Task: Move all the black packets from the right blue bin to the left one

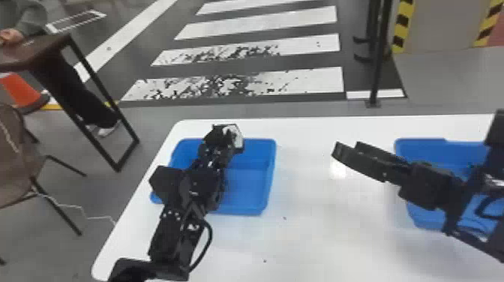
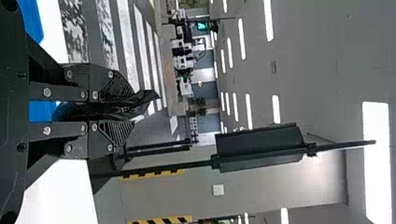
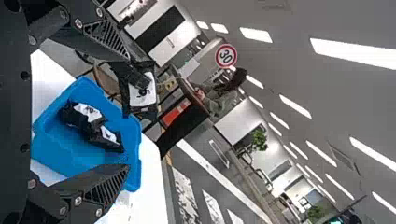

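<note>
Above the far side of the left blue bin [image 1: 249, 191], my left gripper [image 1: 220, 139] is shut on a black packet with a white label [image 1: 234, 135]. In the left wrist view the two fingers of that gripper [image 2: 122, 110] press on the dark packet [image 2: 148, 97]. Between the bins, over the white table, my right gripper [image 1: 347, 148] stands open and holds nothing. The right wrist view shows that gripper [image 3: 127, 114] with its fingers wide apart; beyond them, black packets with white labels [image 3: 85, 114] lie inside the left bin [image 3: 56, 151]. The right blue bin [image 1: 420, 150] is partly hidden behind my right arm.
Both bins stand on the white table [image 1: 311, 240]. A brown chair [image 1: 18, 161] and a dark side table [image 1: 52, 45] are off to the left. A black post [image 1: 378, 56] rises beyond the far table edge.
</note>
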Motion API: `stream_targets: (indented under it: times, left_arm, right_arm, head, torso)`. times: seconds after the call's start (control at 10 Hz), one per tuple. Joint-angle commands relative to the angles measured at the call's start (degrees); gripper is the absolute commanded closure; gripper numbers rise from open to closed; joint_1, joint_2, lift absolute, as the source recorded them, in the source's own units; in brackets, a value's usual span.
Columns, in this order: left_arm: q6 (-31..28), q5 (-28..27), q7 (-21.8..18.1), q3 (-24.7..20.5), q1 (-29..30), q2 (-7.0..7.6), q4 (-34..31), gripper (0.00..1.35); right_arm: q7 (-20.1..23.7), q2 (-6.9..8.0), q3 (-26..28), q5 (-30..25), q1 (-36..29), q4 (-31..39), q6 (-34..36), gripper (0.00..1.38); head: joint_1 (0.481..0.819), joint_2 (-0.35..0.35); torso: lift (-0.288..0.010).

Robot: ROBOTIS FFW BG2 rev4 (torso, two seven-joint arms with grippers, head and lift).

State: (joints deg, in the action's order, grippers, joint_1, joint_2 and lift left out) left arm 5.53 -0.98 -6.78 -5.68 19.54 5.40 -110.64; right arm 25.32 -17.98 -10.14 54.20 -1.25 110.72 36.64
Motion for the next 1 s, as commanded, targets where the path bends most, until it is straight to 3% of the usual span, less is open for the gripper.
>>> stream_targets:
  times: [0.0,0.1,0.2,0.4,0.5,0.7,0.9]
  left_arm:
    - [1.6,0.1,0.0,-1.5,-0.3,-0.21,1.9,0.17]
    - [4.6,2.8,-0.2,-1.3,1.0,-0.3,1.9,0.05]
    - [6.8,7.7,-1.6,-0.9,2.3,-0.65,0.5,0.15]
    - [3.8,11.2,-2.1,-1.2,9.1,-1.35,-11.9,0.21]
    - [0.9,12.0,-2.1,-0.9,12.9,-1.35,-18.7,0.21]
    - [-3.3,14.9,-2.1,0.4,19.1,-1.09,-28.9,0.2]
    - [-4.0,16.1,-2.2,2.1,21.7,-0.56,-32.7,0.2]
  right_arm:
    - [0.0,0.23,2.7,-2.8,-0.6,-0.1,-0.1,0.22]
    - [0.0,0.67,5.3,-6.2,-1.0,0.3,-0.1,0.22]
    - [-0.7,1.02,8.1,-11.2,-1.4,1.3,0.2,0.22]
    - [-7.6,3.13,15.6,-23.5,-3.8,9.3,6.7,0.22]
    - [-13.1,4.27,18.7,-27.3,-4.2,11.6,12.1,0.22]
    - [-24.1,5.77,20.9,-27.9,-2.8,8.2,15.8,0.22]
    - [-27.0,6.2,21.1,-29.5,1.7,-1.1,15.8,0.22]
  head:
    - [0.695,0.28]
    - [0.695,0.276]
    - [0.695,0.26]
    - [0.695,0.181]
    - [0.695,0.153]
    - [0.695,0.017]
    - [0.695,-0.083]
  torso:
    - [-0.14]
    - [-0.14]
    - [-0.14]
    - [-0.14]
    - [-0.14]
    - [-0.14]
    - [-0.14]
